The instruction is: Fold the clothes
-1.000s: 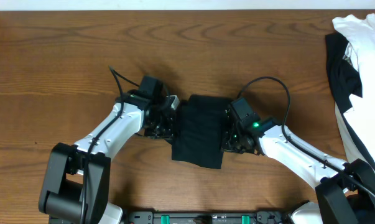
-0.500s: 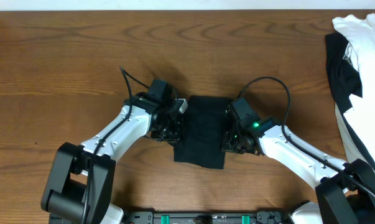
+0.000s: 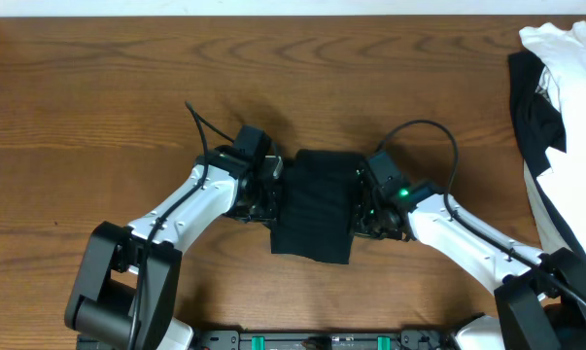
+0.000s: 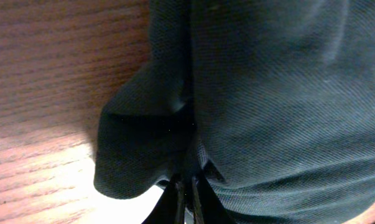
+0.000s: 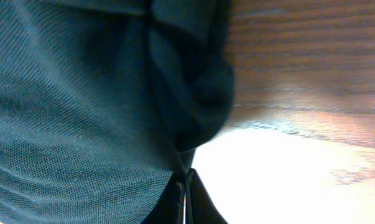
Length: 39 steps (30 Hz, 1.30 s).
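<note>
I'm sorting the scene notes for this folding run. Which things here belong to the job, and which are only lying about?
In the job: folded black shirt; left gripper and right gripper, each shut on one edge of it.
Lying about: heap of white and black clothes at the wooden table's right edge, untouched.

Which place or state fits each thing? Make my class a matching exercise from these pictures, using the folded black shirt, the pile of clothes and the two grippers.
Things:
1. folded black shirt
2. pile of black and white clothes
3. left gripper
4. right gripper

Places or states:
A. at the right edge of the table
B. shut on the shirt's right side
C. mid-table, between both grippers
D. shut on the shirt's left side

Pairs: 1-C, 2-A, 3-D, 4-B
</note>
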Motion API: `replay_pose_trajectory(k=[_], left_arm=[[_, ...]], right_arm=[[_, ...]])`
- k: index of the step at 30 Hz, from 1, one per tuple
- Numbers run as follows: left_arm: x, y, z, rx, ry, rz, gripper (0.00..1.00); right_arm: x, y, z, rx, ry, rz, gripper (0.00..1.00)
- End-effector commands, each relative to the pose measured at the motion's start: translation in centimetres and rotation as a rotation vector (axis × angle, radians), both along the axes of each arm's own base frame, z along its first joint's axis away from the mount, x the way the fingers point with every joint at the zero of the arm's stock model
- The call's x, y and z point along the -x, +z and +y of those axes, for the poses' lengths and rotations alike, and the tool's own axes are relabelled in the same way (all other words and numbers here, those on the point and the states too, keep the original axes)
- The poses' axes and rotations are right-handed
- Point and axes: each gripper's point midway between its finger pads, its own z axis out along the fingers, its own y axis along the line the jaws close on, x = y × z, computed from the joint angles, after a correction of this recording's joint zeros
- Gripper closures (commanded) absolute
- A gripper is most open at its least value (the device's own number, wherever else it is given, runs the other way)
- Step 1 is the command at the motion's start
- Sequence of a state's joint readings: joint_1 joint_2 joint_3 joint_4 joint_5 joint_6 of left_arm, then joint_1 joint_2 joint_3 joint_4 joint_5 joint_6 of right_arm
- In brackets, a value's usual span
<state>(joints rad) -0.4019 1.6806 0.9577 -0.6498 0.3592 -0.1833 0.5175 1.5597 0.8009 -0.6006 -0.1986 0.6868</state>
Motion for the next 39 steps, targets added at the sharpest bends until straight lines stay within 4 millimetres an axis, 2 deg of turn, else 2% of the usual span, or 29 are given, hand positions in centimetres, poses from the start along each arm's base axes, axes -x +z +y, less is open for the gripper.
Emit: replay_pose_trajectory(k=[1, 7, 12, 20, 23, 27, 28, 32, 35, 39], left_arm=[[-0.5, -1.0, 2.4, -0.131, 0.069, -0.012, 0.94], [-0.3, -1.2, 2.8, -0.149, 0.119, 0.005, 0.94], [0.9, -2.5, 4.6, -0.235, 0.257, 0.047, 0.94], [1.6, -2.8, 4.7, -0.237, 0.229, 0.066, 0.94], [2.0, -2.4, 3.6, -0.173, 0.181, 0.086, 0.93], [1.5, -0.6, 3.1, -0.143, 0.178, 0.055, 0.92], [1.4, 0.0, 3.1, -0.136, 0.179, 0.042, 0.92], [0.8, 3.0, 2.8, -0.095, 0.183, -0.037, 0.83], [0.5, 4.9, 3.2, -0.09, 0.192, -0.108, 0.53], [-0.3, 6.4, 4.5, -0.131, 0.215, -0.198, 0.33]], right_arm=[[-0.5, -0.4, -1.8, 0.049, -0.035, -0.007, 0.99], [-0.8, -0.4, -2.3, 0.065, -0.042, -0.015, 0.99], [-0.8, -0.5, -2.8, 0.096, -0.035, -0.024, 0.99], [-0.9, -0.5, -2.9, 0.1, -0.037, -0.027, 0.99], [-0.9, -0.5, -2.9, 0.101, -0.026, -0.031, 0.95], [-1.2, -0.5, -2.8, 0.102, 0.029, -0.055, 0.79], [-1.2, -0.5, -2.7, 0.101, 0.037, -0.059, 0.79], [-1.4, -0.5, -3.0, 0.103, 0.035, -0.061, 0.79], [-1.5, -0.5, -3.5, 0.105, 0.018, -0.056, 0.78], [-1.4, -0.6, -4.0, 0.112, 0.007, -0.041, 0.79]])
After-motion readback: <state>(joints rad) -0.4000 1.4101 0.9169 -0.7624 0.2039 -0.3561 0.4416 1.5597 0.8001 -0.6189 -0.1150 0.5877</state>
